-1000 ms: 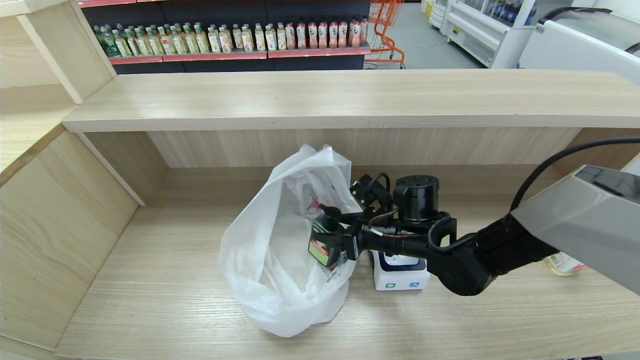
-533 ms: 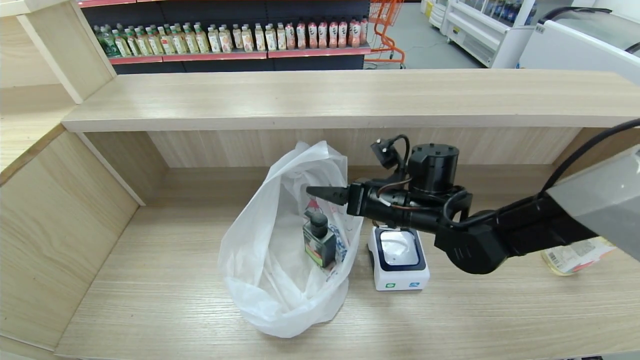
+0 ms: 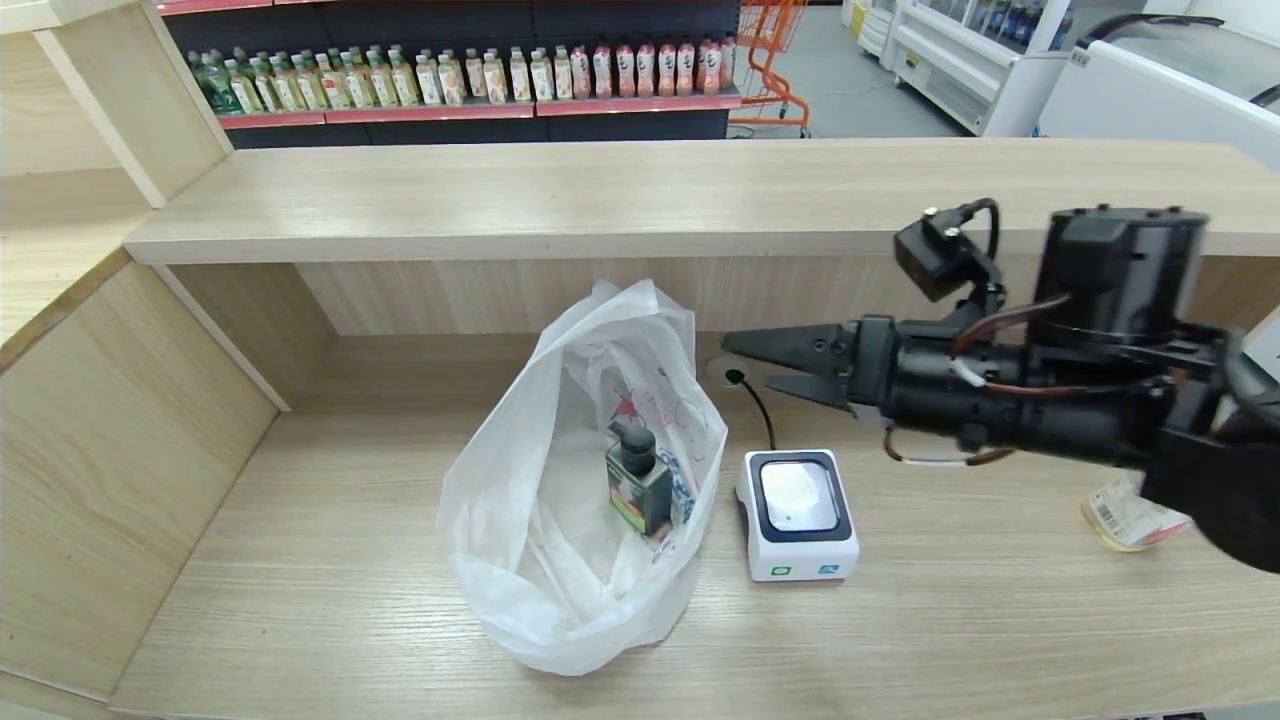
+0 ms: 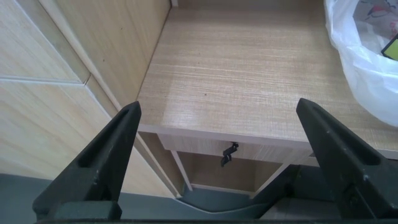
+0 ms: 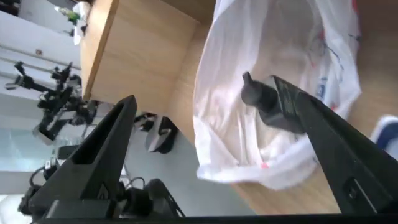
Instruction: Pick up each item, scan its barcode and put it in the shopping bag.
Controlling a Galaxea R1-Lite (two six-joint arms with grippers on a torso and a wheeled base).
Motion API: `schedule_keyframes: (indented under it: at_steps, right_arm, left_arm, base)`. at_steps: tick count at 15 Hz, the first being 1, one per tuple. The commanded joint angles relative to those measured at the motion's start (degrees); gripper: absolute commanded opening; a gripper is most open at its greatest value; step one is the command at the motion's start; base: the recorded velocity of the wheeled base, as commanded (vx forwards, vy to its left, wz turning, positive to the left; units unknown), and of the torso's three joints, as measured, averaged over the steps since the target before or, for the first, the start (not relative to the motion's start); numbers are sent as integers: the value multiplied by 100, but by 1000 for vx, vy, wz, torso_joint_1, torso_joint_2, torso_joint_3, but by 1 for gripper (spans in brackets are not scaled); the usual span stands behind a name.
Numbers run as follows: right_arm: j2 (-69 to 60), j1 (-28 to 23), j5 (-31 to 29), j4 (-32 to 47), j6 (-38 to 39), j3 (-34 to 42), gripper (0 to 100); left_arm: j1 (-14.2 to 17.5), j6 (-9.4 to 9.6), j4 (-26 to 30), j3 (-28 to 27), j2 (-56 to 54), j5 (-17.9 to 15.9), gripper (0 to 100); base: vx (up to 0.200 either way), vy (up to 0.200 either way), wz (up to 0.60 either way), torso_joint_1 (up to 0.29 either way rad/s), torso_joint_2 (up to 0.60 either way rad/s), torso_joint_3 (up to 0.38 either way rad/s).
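**Right gripper empty above the scanner, bottle already bagged**

The right gripper [image 3: 748, 365] hangs with its jaws spread and nothing between them. Below and just ahead of its fingertips, a small dark square bottle with a black cap [image 3: 638, 490] stands upright inside the white translucent plastic shopping bag [image 3: 500, 520]. Beneath the gripper sits the white box-shaped barcode scanner [image 3: 800, 515]. A pale labelled jar or bottle lies behind the wrist and is probably the next pick. The gripper should come down squarely over it and grip clear of the barcode. The left gripper [image 4: 219, 107] is also spread and empty.
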Motion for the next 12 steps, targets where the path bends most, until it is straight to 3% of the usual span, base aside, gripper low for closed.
schedule_keyframes:
  at_steps: [1,2,3,9,12]
  right_arm:
    - [-1689,-822,-72,1304,-1808,786,100]
    - [-1952,-1112,-423,1761,-2634,856,100]
    - [-2181,-1173,-871,2007,-2977,927,100]
    - [-2752,-1332,-1056,2095,-2960,1243,100]
    - [-2840,-1692,-1073,2095,-2960,1463,100]
  left_arm:
    - [-4,4,1,0,-2,3,100]
    - [5,4,1,0,-2,3,100]
    - [-4,4,1,0,-2,3,100]
    - [5,-14,1,0,6,3,100]
    - [-4,-40,1,0,6,3,100]
  base:
    - [0,0,0,0,0,0]
    - [0,0,0,0,0,0]
    - [0,0,0,0,0,0]
    - [0,0,0,0,0,0]
    - [-200,0,0,7,2,4]
